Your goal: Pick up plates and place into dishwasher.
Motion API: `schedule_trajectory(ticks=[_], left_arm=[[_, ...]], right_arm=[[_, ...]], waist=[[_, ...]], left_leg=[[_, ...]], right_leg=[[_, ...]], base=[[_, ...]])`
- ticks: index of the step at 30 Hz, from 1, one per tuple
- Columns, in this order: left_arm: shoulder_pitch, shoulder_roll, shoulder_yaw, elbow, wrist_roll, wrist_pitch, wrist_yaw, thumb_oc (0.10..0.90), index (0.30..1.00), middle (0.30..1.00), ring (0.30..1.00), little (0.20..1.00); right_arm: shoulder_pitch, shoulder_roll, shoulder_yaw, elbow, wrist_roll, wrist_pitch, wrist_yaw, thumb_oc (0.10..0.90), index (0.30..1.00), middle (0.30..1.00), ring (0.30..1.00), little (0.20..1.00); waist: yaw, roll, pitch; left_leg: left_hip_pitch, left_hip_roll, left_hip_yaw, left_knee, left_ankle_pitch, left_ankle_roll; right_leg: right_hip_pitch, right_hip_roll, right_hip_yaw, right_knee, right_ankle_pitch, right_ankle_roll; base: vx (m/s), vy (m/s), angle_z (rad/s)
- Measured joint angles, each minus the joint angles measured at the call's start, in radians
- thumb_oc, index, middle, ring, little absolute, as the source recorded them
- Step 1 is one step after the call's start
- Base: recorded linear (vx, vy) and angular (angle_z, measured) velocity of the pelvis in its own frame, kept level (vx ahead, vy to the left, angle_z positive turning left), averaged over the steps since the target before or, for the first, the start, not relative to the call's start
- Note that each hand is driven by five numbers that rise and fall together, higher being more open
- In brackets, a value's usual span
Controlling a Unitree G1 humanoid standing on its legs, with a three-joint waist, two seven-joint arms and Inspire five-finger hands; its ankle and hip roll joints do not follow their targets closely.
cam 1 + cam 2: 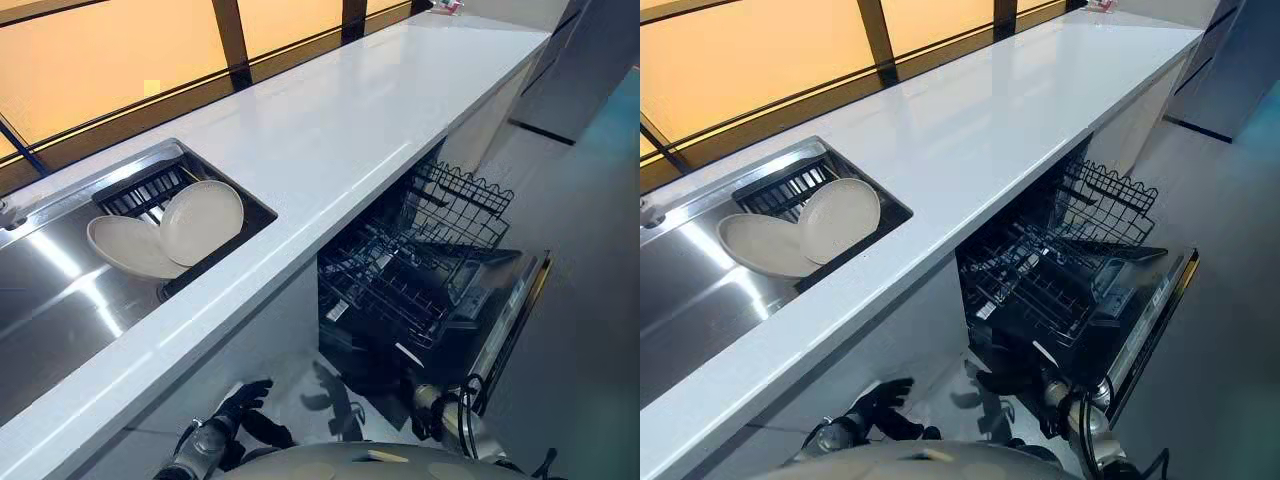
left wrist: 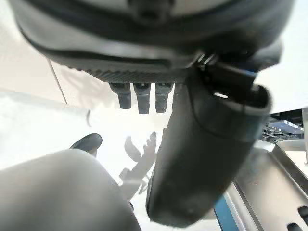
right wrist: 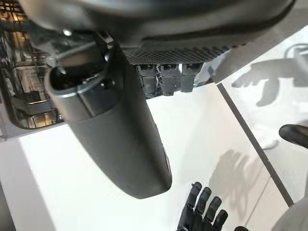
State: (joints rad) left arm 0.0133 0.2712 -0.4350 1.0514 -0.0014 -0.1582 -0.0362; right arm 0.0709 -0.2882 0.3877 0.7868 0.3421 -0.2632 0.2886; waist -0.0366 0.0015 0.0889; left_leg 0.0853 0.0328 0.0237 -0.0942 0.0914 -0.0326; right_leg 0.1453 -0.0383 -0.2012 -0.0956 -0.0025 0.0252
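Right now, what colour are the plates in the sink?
Plain cream-white, no pattern. The plates show best in the left eye view, leaning in the sink.

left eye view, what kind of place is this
Most likely a home kitchen: a steel sink holding plates, set in a long white counter, with an open dishwasher and its wire racks below.

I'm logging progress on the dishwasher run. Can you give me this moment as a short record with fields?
plates: two, leaning together on the dark rack in the sink
dishwasher: door down, racks pulled out
left hand: low by the floor, open, holding nothing
right hand: low near the dishwasher, open, holding nothing
progress: neither plate picked up yet
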Motion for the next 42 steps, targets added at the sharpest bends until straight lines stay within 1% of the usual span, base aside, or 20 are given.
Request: schedule_trajectory(ticks=[3, 8, 10, 13, 14, 15, 16, 19, 22, 26, 28, 30, 33, 35, 36, 38, 39, 41, 42], left_arm=[[-0.001, -0.002, 0.0, -0.004, -0.005, 0.0, -0.005, 0.8, 0.9, 0.9, 0.9, 0.9], [0.002, -0.022, 0.017, -0.006, -0.142, -0.001, -0.022, 0.8, 0.9, 0.9, 0.9, 0.9], [0.006, -0.026, 0.021, -0.024, -0.21, -0.002, -0.047, 0.8, 0.9, 0.9, 0.9, 0.9], [0.017, -0.011, 0.034, -0.133, -0.259, -0.018, -0.157, 0.8, 0.9, 0.9, 0.9, 0.9], [0.028, 0.017, 0.009, -0.244, -0.282, -0.026, -0.193, 0.8, 0.9, 0.9, 0.9, 0.9], [0.024, 0.022, 0.008, -0.266, -0.287, -0.045, -0.208, 0.8, 0.9, 0.9, 0.9, 0.9], [0.023, 0.036, 0.007, -0.353, -0.32, -0.042, -0.234, 0.8, 0.9, 0.9, 0.9, 0.9], [0.003, 0.064, 0.007, -0.487, -0.372, -0.047, -0.275, 0.8, 0.9, 0.9, 0.9, 0.9], [-0.018, 0.086, 0.008, -0.581, -0.393, -0.05, -0.313, 0.8, 0.9, 0.9, 0.9, 0.9], [-0.022, 0.128, 0.007, -0.687, -0.392, -0.036, -0.368, 0.8, 0.9, 0.9, 0.9, 0.9], [-0.021, 0.152, 0.006, -0.762, -0.392, -0.01, -0.402, 0.8, 0.9, 0.9, 0.9, 0.9], [-0.021, 0.171, 0.002, -0.835, -0.416, 0.052, -0.45, 0.8, 0.9, 0.9, 0.9, 0.9], [-0.021, 0.188, -0.002, -0.891, -0.459, 0.155, -0.535, 0.8, 0.9, 0.9, 0.9, 0.9], [-0.021, 0.204, -0.009, -0.938, -0.516, 0.213, -0.568, 0.8, 0.9, 0.9, 0.9, 0.9], [-0.021, 0.212, -0.008, -0.979, -0.562, 0.251, -0.587, 0.8, 0.9, 0.9, 0.9, 0.9], [-0.03, 0.215, -0.006, -1.061, -0.647, 0.306, -0.613, 0.8, 0.9, 0.9, 0.9, 0.9], [-0.046, 0.212, -0.006, -1.105, -0.719, 0.338, -0.625, 0.8, 0.9, 0.9, 0.9, 0.9], [-0.096, 0.187, -0.003, -1.159, -0.828, 0.398, -0.631, 0.8, 0.9, 0.9, 0.9, 0.9], [-0.112, 0.178, -0.003, -1.165, -0.847, 0.409, -0.637, 0.8, 0.9, 0.9, 0.9, 0.9]], right_arm=[[-0.001, 0.001, 0.0, 0.014, 0.001, 0.018, 0.0, 0.8, 0.9, 0.9, 0.9, 0.9], [-0.003, 0.025, -0.02, 0.074, 0.02, 0.052, -0.012, 0.8, 0.9, 0.9, 0.9, 0.9], [-0.002, 0.034, -0.025, 0.08, 0.028, 0.063, -0.021, 0.8, 0.9, 0.9, 0.9, 0.9], [-0.002, 0.035, -0.026, 0.074, 0.031, 0.072, -0.021, 0.8, 0.9, 0.9, 0.9, 0.9], [-0.002, 0.035, -0.026, 0.068, 0.031, 0.08, -0.02, 0.8, 0.9, 0.9, 0.9, 0.9], [-0.002, 0.035, -0.026, 0.068, 0.031, 0.084, -0.019, 0.8, 0.9, 0.9, 0.9, 0.9], [-0.001, 0.034, -0.026, 0.06, 0.03, 0.102, -0.017, 0.8, 0.9, 0.9, 0.9, 0.9], [0.0, 0.034, -0.025, 0.038, 0.027, 0.14, -0.015, 0.8, 0.9, 0.9, 0.9, 0.9], [0.001, 0.031, -0.023, 0.036, 0.003, 0.173, -0.007, 0.8, 0.9, 0.9, 0.9, 0.9], [0.003, 0.027, -0.021, 0.035, -0.009, 0.182, -0.003, 0.8, 0.9, 0.9, 0.9, 0.9], [0.002, 0.025, -0.021, 0.032, -0.009, 0.182, -0.004, 0.8, 0.9, 0.9, 0.9, 0.9], [0.002, 0.026, -0.021, 0.031, -0.009, 0.187, -0.005, 0.8, 0.9, 0.9, 0.9, 0.9], [0.005, 0.026, -0.021, 0.031, -0.01, 0.198, -0.017, 0.8, 0.9, 0.9, 0.9, 0.9], [0.006, 0.026, -0.021, 0.031, -0.01, 0.198, -0.022, 0.8, 0.9, 0.9, 0.9, 0.9], [0.007, 0.026, -0.021, 0.031, -0.011, 0.198, -0.026, 0.8, 0.9, 0.9, 0.9, 0.9], [0.011, 0.027, -0.019, 0.032, -0.014, 0.199, -0.037, 0.8, 0.9, 0.9, 0.9, 0.9], [0.012, 0.028, -0.019, 0.032, -0.021, 0.199, -0.045, 0.8, 0.9, 0.9, 0.9, 0.9], [0.011, 0.028, -0.019, 0.033, -0.03, 0.199, -0.051, 0.8, 0.9, 0.9, 0.9, 0.9], [0.01, 0.029, -0.019, 0.035, -0.03, 0.199, -0.053, 0.8, 0.9, 0.9, 0.9, 0.9]], waist=[[0.0, 0.0, 0.0], [0.002, -0.001, 0.001], [0.002, -0.002, 0.001], [0.003, -0.002, 0.002], [0.004, -0.002, 0.003], [0.004, -0.001, 0.003], [0.002, 0.0, 0.003], [0.002, 0.008, 0.01], [0.002, 0.019, 0.019], [0.005, 0.023, 0.025], [0.006, 0.025, 0.028], [0.009, 0.027, 0.03], [0.011, 0.028, 0.031], [0.011, 0.029, 0.037], [0.011, 0.03, 0.042], [0.012, 0.032, 0.042], [0.012, 0.032, 0.042], [0.012, 0.032, 0.042], [0.011, 0.032, 0.042]], left_leg=[[0.0, 0.0, 0.001, 0.0, 0.0, 0.0], [0.003, 0.0, 0.002, 0.0, 0.0, 0.0], [0.006, 0.0, 0.003, 0.0, -0.001, 0.0], [0.007, 0.0, 0.004, 0.0, -0.001, 0.0], [0.006, 0.0, 0.004, 0.0, -0.001, 0.0], [0.007, 0.001, 0.004, 0.0, -0.001, 0.0], [0.007, 0.0, 0.005, 0.0, -0.001, 0.0], [0.008, 0.0, 0.011, 0.0, -0.002, 0.0], [0.008, 0.0, 0.015, 0.0, -0.003, 0.0], [0.008, 0.0, 0.013, 0.001, -0.004, -0.001], [0.009, 0.001, 0.013, 0.001, -0.004, -0.001], [0.009, 0.001, 0.012, 0.0, -0.004, -0.001], [0.009, 0.001, 0.012, 0.0, -0.004, -0.001], [0.009, 0.001, 0.011, 0.001, -0.004, -0.001], [0.009, 0.001, 0.011, 0.001, -0.004, -0.001], [0.009, 0.0, 0.009, 0.001, -0.004, -0.001], [0.009, 0.0, 0.008, 0.002, -0.004, -0.001], [0.009, -0.001, 0.002, 0.004, -0.003, 0.0], [0.01, -0.001, 0.001, 0.004, -0.003, 0.0]], right_leg=[[0.0, 0.0, 0.001, 0.002, 0.0, 0.0], [0.001, 0.0, 0.002, 0.004, 0.0, 0.0], [0.001, 0.0, 0.004, 0.004, 0.0, 0.0], [0.001, -0.002, 0.005, 0.004, 0.0, 0.0], [0.001, -0.003, 0.005, 0.004, 0.0, 0.0], [0.001, -0.002, 0.005, 0.004, 0.0, 0.0], [0.0, -0.003, 0.007, 0.004, 0.0, 0.0], [0.0, -0.002, 0.013, 0.004, 0.0, 0.0], [0.0, -0.002, 0.018, 0.004, 0.004, -0.005], [0.001, -0.002, 0.017, 0.004, 0.004, -0.005], [0.001, -0.002, 0.017, 0.004, 0.004, -0.005], [0.002, -0.003, 0.016, 0.004, 0.004, -0.004], [0.002, -0.004, 0.016, 0.004, 0.001, 0.0], [0.002, -0.004, 0.016, 0.004, 0.001, 0.0], [0.002, -0.004, 0.016, 0.004, 0.001, 0.0], [0.003, -0.004, 0.015, 0.004, 0.002, -0.002], [0.004, -0.004, 0.013, 0.004, 0.004, -0.004], [0.008, -0.003, 0.007, 0.004, 0.004, -0.005], [0.01, -0.003, 0.004, 0.004, 0.004, -0.005]], base=[[-0.05, -0.042, 0.02], [0.01, -0.001, 0.0], [0.0, 0.0, 0.0], [0.0, 0.0, 0.0], [0.0, 0.0, 0.0], [0.0, 0.0, 0.0], [0.0, 0.019, -0.04], [0.0, 0.014, -0.06], [0.0, 0.002, -0.04], [0.0, 0.0, 0.0], [0.04, 0.01, 0.01], [0.02, 0.007, 0.01], [0.0, 0.0, 0.0], [0.0, 0.0, 0.0], [0.0, 0.0, 0.0], [0.01, -0.011, 0.02], [0.01, -0.025, 0.05], [0.01, -0.024, 0.07], [0.0, -0.016, 0.07]])
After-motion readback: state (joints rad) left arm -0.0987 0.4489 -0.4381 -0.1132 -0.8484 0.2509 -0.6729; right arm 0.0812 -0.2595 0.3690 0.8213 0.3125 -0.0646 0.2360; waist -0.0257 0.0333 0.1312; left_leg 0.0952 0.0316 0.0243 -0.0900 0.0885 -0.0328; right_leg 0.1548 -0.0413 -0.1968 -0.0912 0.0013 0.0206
